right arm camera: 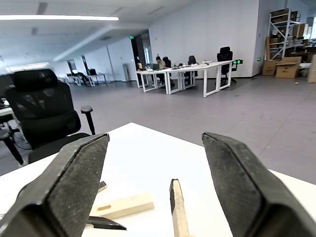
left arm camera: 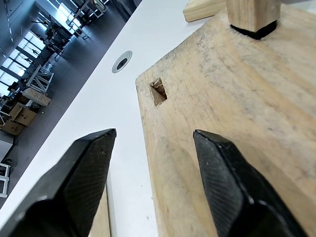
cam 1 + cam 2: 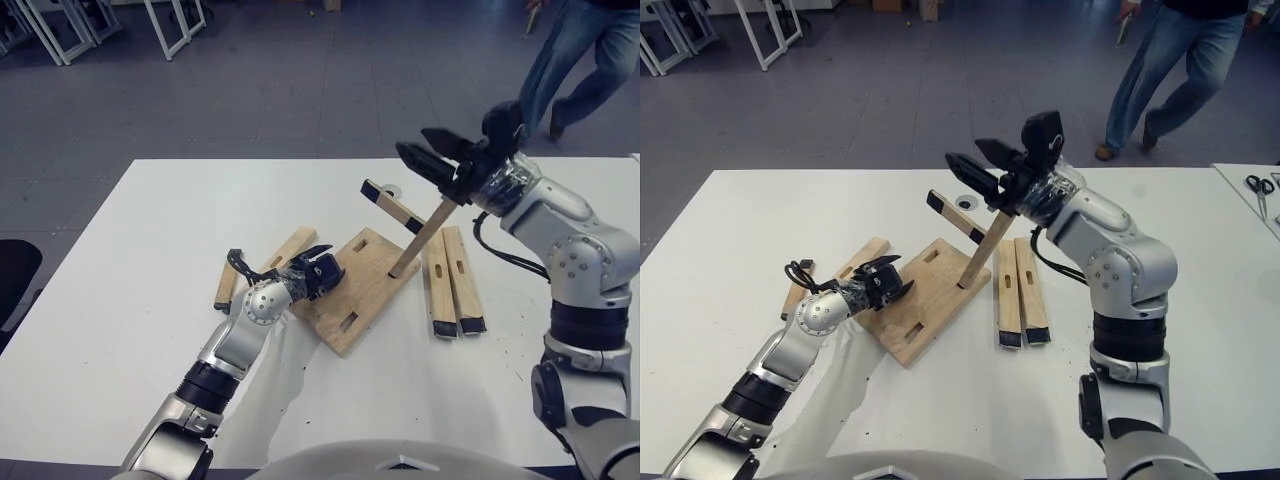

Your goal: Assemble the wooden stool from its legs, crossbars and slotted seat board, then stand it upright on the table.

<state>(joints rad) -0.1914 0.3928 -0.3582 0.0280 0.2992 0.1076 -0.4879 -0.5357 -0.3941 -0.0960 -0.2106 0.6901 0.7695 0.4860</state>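
Left eye view has the seat board (image 3: 352, 292) flat mid-table, a leg (image 3: 420, 245) leaning in its slot, left gripper (image 3: 322, 262) and right gripper (image 3: 428, 152) both spread wide; stiff, light wood, likely best pinched mid-leg.

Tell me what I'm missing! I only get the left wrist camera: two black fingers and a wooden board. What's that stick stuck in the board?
Observer: A stool leg, standing tilted in the seat board, with a loose crossbar lying behind it.
Operator: Is the other arm holding it?
Observer: The right end effector sits open at the leg's top end; I can't tell if it touches.
Operator: Any parts left over?
Observer: Two wooden pieces lie side by side on the table, right of the board.
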